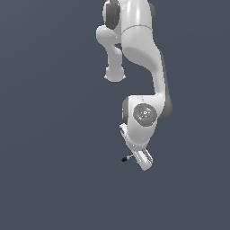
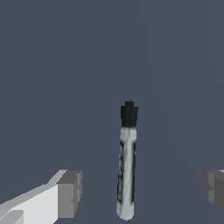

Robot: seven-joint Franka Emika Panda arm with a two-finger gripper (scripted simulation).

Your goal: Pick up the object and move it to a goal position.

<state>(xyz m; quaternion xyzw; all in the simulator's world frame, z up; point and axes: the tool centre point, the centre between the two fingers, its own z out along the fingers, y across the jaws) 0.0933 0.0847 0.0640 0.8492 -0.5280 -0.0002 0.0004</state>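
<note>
The object is a tiny thin rod (image 2: 127,166) with a light grey shaft and a black end. In the wrist view it lies between my two grey fingertips (image 2: 70,192), which stand far apart on either side of it and do not touch it. In the exterior view the rod (image 1: 127,157) pokes out toward the exterior view's left from under my white hand, black end outward. My gripper (image 1: 143,160) is open and low over the rod, with most of the shaft hidden behind the hand.
The flat dark grey-blue surface (image 1: 54,179) fills both views. The white arm (image 1: 143,54) rises toward the top of the exterior view. No other objects or goal marker show.
</note>
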